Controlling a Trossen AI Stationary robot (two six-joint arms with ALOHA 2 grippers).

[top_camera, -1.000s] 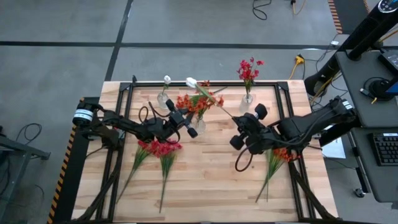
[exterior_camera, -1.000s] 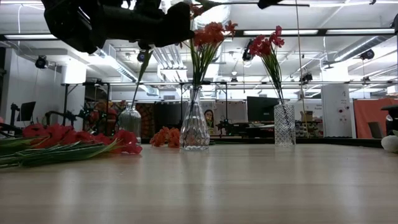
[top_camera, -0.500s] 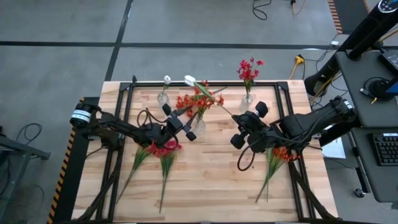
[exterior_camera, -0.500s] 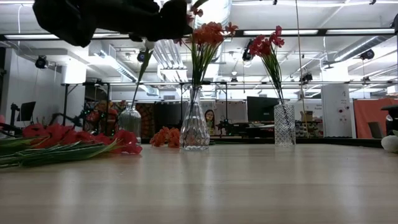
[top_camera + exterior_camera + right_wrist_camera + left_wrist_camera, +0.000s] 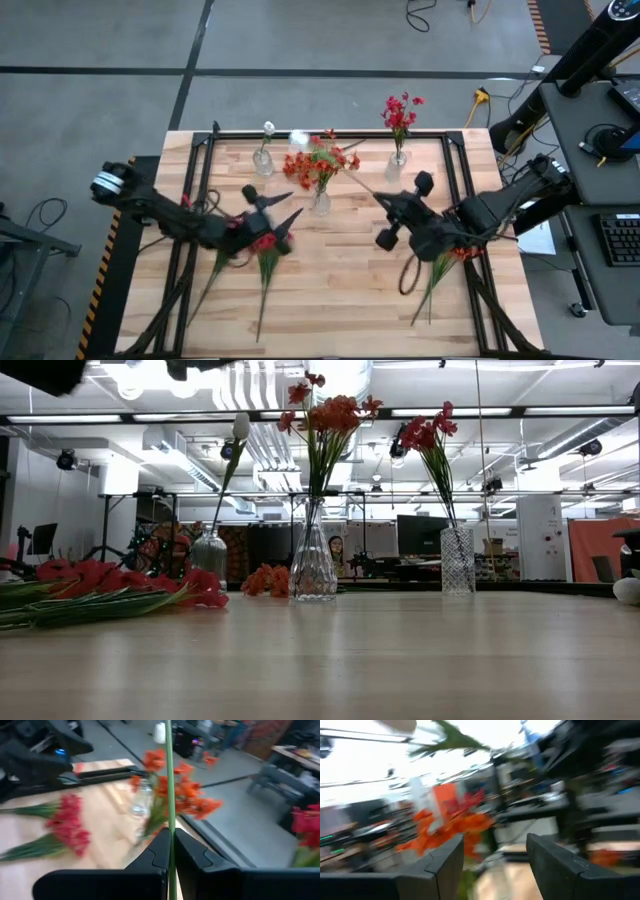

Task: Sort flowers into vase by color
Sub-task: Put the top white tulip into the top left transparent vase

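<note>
Three glass vases stand at the table's far side. The left vase (image 5: 262,162) holds one white flower, the middle vase (image 5: 320,201) orange flowers (image 5: 318,160), and the right vase (image 5: 398,166) red flowers (image 5: 400,110). My right gripper (image 5: 380,198) is shut on the stem of a white flower, whose bloom (image 5: 297,138) hangs above the middle vase's far left side. My left gripper (image 5: 284,220) stands open near the middle vase, above red flowers (image 5: 262,246) that lie flat on the table, and holds nothing. My right gripper pinches the white flower's thin green stem (image 5: 170,836) between its two fingers, far from the bloom (image 5: 159,732). The stem runs on from the fingertips toward the table's far left, slanting over the orange flowers. The flower is lifted clear of the table.
More orange flowers (image 5: 448,256) lie on the table under my right arm, stems toward the near edge. Black frame rails (image 5: 330,135) run along the table's sides. The table's near middle (image 5: 340,290) is bare wood.
My left gripper has opened and drawn back from the middle vase toward the table's near left; the orange flowers stay upright in the vase. My right gripper has kept its hold on the white flower's stem, shifting only slightly.
</note>
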